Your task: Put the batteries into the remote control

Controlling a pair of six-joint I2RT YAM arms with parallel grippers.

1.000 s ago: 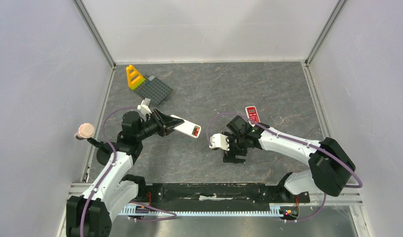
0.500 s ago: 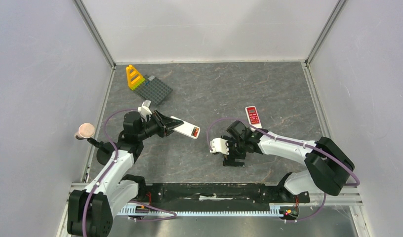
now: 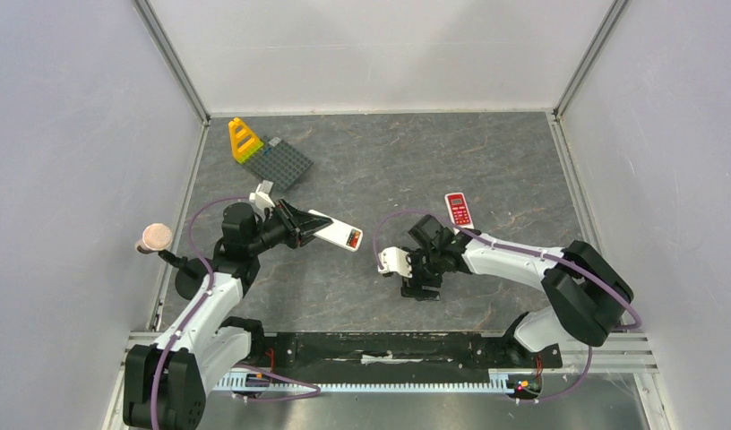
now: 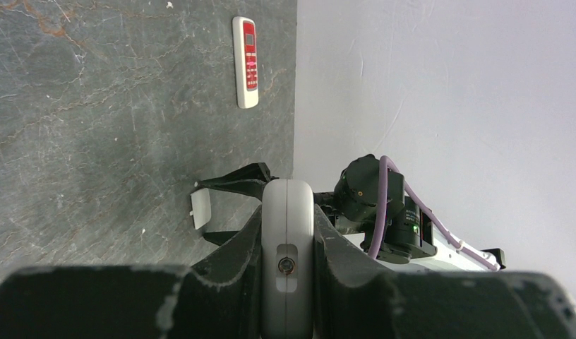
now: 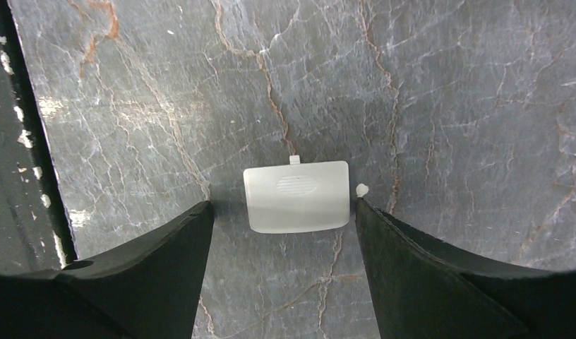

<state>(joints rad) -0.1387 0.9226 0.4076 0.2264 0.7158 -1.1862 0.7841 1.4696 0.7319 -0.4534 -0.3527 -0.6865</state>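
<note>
My left gripper [image 3: 295, 224] is shut on a white remote control [image 3: 331, 229], held off the table and pointing right. The red-orange batteries [image 3: 354, 238] show in the open compartment at its far end. In the left wrist view the remote [image 4: 288, 240] is clamped edge-on between the jaws of the left gripper [image 4: 288, 212]. A white battery cover [image 5: 297, 195] lies flat on the table. My right gripper [image 5: 282, 205] stands open over the cover, one fingertip on each side, the right one almost touching. From above, the right gripper [image 3: 422, 288] hides the cover.
A second remote, red and white [image 3: 458, 208], lies on the table behind the right arm. A grey baseplate [image 3: 283, 164] with a yellow brick piece [image 3: 245, 140] sits at the back left. A pink-topped knob [image 3: 153, 237] stands at the left wall.
The right gripper has shifted slightly left and toward the near edge, and its jaws have narrowed around the cover. The left arm and its remote have hardly moved.
</note>
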